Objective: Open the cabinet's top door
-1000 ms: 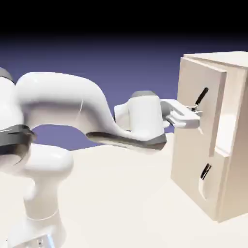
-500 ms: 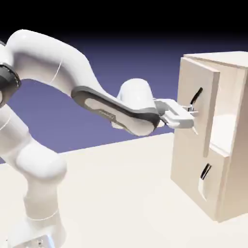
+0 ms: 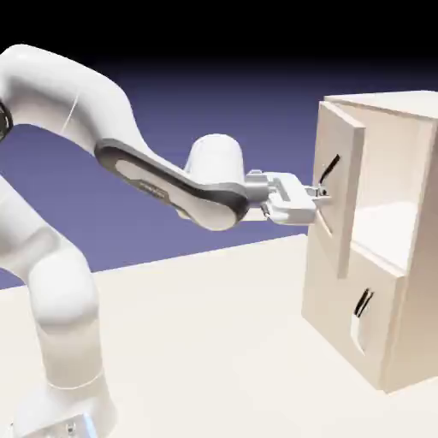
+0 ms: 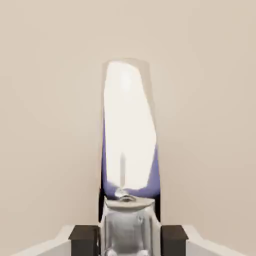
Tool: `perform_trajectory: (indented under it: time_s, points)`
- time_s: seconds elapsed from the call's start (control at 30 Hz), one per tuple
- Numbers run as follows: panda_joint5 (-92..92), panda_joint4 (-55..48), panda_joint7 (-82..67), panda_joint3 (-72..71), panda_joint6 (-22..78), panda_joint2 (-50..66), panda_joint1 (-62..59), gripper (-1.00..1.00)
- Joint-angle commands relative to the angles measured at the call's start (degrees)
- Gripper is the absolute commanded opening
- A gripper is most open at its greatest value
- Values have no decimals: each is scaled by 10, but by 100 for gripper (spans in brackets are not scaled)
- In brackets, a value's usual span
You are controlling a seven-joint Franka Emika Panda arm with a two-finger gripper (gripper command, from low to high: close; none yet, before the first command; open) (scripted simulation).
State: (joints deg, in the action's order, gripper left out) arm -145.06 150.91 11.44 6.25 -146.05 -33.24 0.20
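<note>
The beige cabinet (image 3: 402, 257) stands at the right of the exterior view. Its top door (image 3: 340, 184) is swung partly outward, showing a pale interior behind it. My gripper (image 3: 322, 195) is shut on the top door's bent dark-and-silver handle (image 3: 328, 171). In the hand view the shiny handle (image 4: 127, 150) rises large between my two dark fingertips (image 4: 83, 236), with the beige door panel (image 4: 50, 125) filling the rest of the picture. The lower door (image 3: 342, 312) is closed, with its smaller handle (image 3: 361, 310).
The white arm (image 3: 162, 184) reaches from the left across the pale table (image 3: 214, 342) to the cabinet. The cabinet's side wall (image 3: 419, 282) stands at the picture's right edge.
The top door has swung further outward as my gripper pulled the handle toward the left. The arm's elbow has risen and the interior now shows more.
</note>
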Motion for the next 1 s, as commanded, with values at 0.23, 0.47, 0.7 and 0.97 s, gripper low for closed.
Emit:
perform_trajectory:
  time_s: [0.23,0.47,0.7,0.97]
  points:
    - [197,58,-113,-90,68,-58,-22,-100]
    - [372,87,-192,-172,157,-92,-11,-100]
    - [546,81,-245,-269,286,-87,15,-100]
    - [718,4,-262,-401,483,-10,21,-100]
